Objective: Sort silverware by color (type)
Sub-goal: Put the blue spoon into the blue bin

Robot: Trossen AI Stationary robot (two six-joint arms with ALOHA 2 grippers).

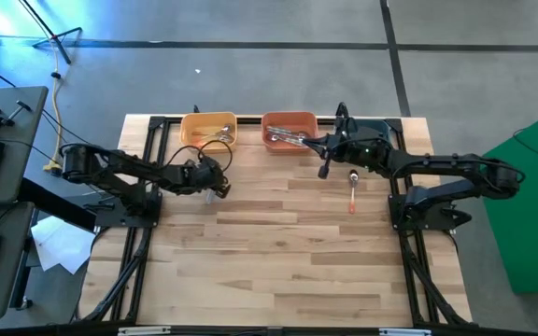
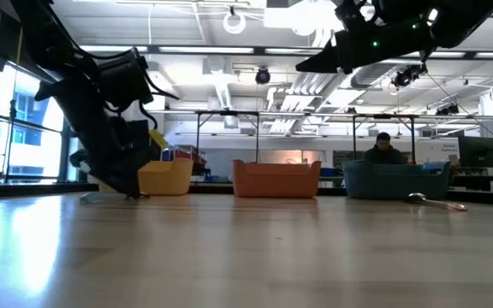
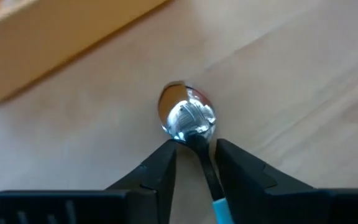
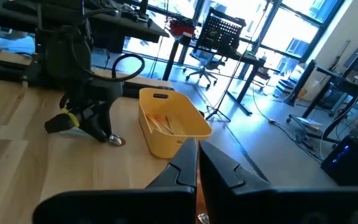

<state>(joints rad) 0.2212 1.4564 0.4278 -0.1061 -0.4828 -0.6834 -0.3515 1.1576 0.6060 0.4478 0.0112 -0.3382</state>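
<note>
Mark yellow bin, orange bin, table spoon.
yellow bin (image 1: 191, 122): high view, rim.
orange bin (image 1: 267, 119): high view, rim corner.
spoon (image 1: 352, 176): high view, bowl; red handle.

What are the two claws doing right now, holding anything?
Left gripper: fingers astride a blue-handled spoon on the table; grip uncertain.
Right gripper: shut, empty, raised over the table.

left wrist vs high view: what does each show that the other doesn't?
Left wrist only: the spoon's shiny bowl up close on the wood, its light blue handle running back between the left gripper's two fingers, which stand slightly apart either side of it.

High only: the right gripper, the orange bin with silverware inside, a red-handled spoon lying on the table.

Both: the left gripper low over the table, and the yellow bin beside it.
</note>
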